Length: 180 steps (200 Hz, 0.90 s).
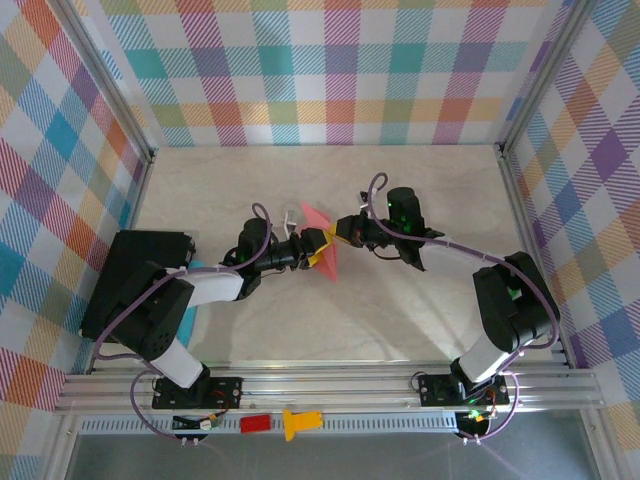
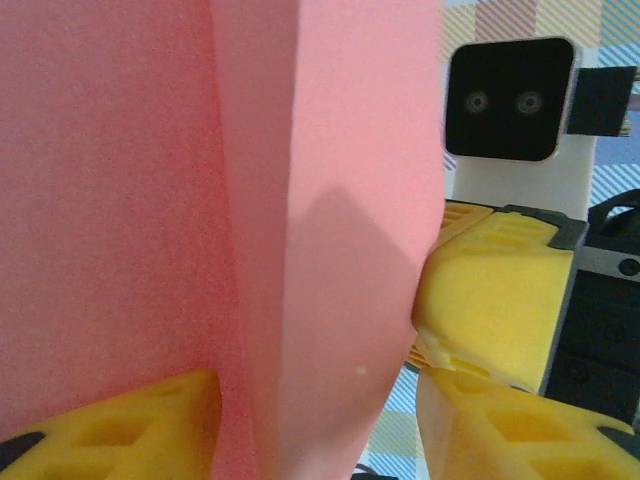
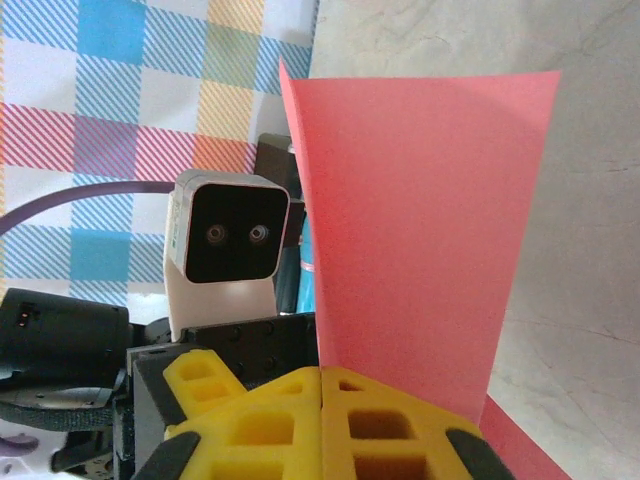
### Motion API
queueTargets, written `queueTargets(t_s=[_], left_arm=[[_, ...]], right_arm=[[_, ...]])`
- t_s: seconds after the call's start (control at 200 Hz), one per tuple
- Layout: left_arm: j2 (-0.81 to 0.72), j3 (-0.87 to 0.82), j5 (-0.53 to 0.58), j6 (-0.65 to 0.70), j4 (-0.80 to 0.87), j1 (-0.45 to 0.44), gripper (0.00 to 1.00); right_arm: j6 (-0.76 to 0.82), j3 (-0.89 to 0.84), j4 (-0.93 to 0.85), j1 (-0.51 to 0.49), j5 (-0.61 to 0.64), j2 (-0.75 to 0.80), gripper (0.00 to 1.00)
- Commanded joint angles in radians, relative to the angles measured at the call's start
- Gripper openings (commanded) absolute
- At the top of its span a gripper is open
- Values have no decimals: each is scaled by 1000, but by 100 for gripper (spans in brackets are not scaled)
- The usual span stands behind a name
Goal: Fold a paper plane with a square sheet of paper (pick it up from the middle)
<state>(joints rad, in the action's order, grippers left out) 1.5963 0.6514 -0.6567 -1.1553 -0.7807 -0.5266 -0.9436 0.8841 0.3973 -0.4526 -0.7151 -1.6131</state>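
Square sheet of paper (image 1: pixel 318 222), part folded, is held up over mid-table (image 1: pixel 450 180); its crease runs roughly 11-to-5 in the top view. Right gripper (image 1: pixel 340 232) pinches its 3 o'clock edge, fingers pressed together. Left gripper (image 1: pixel 312 250) straddles the fold from 9 o'clock, jaws apart, no clamp yet — best placed to press.

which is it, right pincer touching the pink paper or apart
Touching: the right wrist view shows the right pincer shut on the pink paper.

The pale, stone-patterned counter (image 1: pixel 330 330) carries a flat light-blue thing (image 1: pixel 187 322) near its left edge, partly hidden, its kind impossible to tell.
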Motion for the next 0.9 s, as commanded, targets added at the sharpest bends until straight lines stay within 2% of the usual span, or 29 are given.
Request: queueTargets(t_s=[0.0,0.305,0.495,0.65,0.795,0.895], left_arm=[[-1,20,-21,17,-64,-11,47],[-24,16,-5,40,-42,-12,29],[-31,25,7,66,-1,-12,19],[-36,37,13,95,40,-11,12],[-48,55,22,139,106,-10,10],[-69,80,43,207,223,-9,10]], right_arm=[[-45,-18,76,11,-39,9,5],[-52,-35,82,26,-41,6,6],[-50,-50,83,31,-43,13,10],[-37,-61,62,40,-32,31,21],[-3,-72,-1,50,8,62,41],[50,-80,-77,58,67,99,54]])
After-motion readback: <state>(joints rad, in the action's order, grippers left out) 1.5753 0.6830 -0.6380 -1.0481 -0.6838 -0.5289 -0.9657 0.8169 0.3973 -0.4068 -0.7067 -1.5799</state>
